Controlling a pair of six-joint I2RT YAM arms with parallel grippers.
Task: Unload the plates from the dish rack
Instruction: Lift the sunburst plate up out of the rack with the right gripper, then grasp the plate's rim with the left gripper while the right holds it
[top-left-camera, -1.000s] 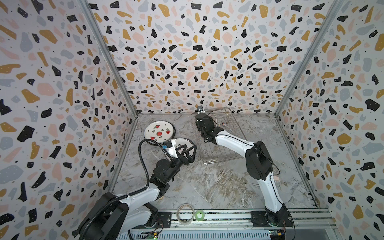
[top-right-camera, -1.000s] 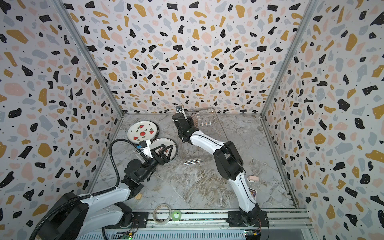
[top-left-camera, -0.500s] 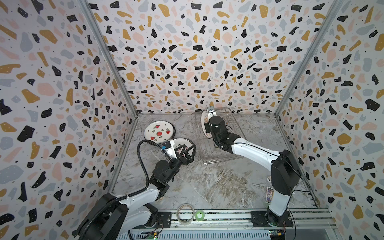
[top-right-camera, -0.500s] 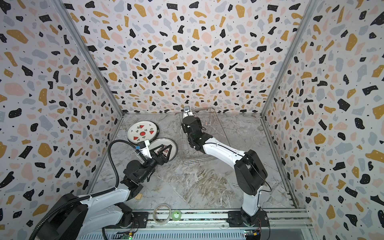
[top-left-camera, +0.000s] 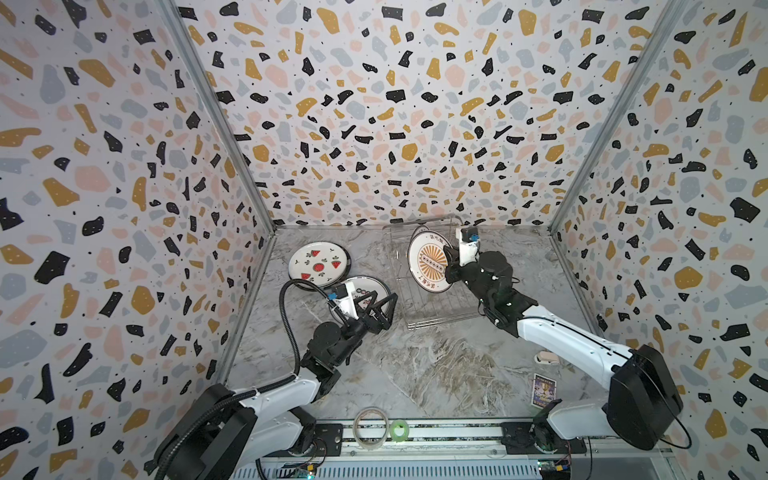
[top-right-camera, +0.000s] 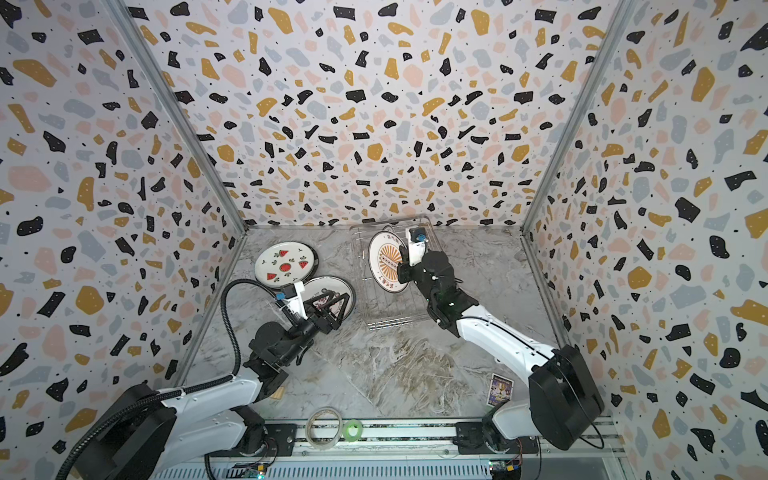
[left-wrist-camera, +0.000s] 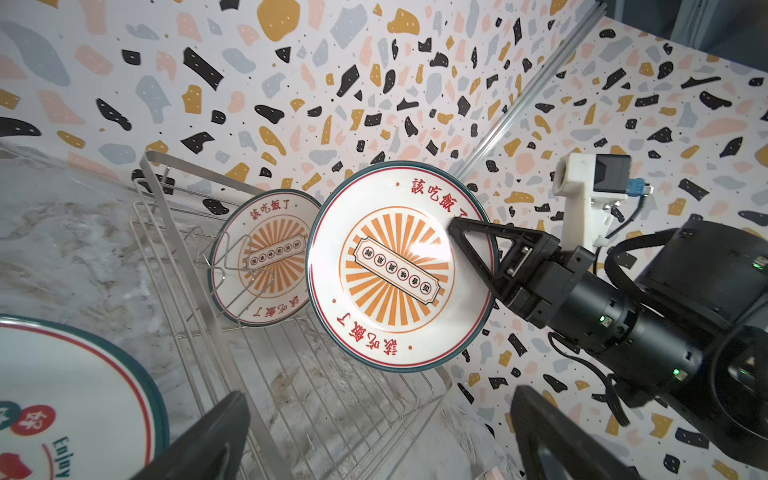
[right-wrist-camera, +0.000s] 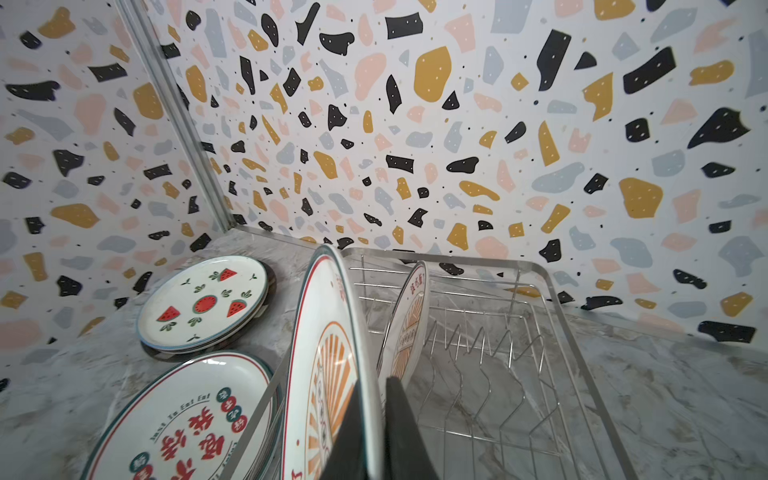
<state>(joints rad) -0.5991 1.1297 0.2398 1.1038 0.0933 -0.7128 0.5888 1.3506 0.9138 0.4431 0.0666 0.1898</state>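
Observation:
My right gripper (top-left-camera: 451, 259) (top-right-camera: 402, 259) (right-wrist-camera: 376, 432) is shut on the rim of an orange sunburst plate (top-left-camera: 430, 262) (top-right-camera: 386, 262) (left-wrist-camera: 395, 270) (right-wrist-camera: 328, 374). It holds the plate upright over the silver wire dish rack (top-left-camera: 436, 322) (top-right-camera: 386, 324) (left-wrist-camera: 166, 195) (right-wrist-camera: 540, 274). A second sunburst plate (left-wrist-camera: 262, 257) (right-wrist-camera: 409, 320) leans in the prongs behind. To the left, a watermelon plate (top-left-camera: 318, 262) (top-right-camera: 286, 264) (right-wrist-camera: 203, 303) and a red-character plate (top-left-camera: 361, 284) (top-right-camera: 328, 286) (left-wrist-camera: 62, 395) (right-wrist-camera: 187, 424) lie flat on the table. My left gripper (top-left-camera: 383, 296) (top-right-camera: 338, 297) (left-wrist-camera: 378, 436) hovers open over the red-character plate.
Terrazzo walls close in the left, back and right. Two tape rolls (top-left-camera: 370, 428) lie on the front rail. On the marble table near the right arm's base are a printed card (top-left-camera: 543, 390) and a small pale object (top-left-camera: 546, 357).
The right arm swung rightward and forward from the rack's left back corner, carrying the sunburst plate. The left arm stayed still and open.

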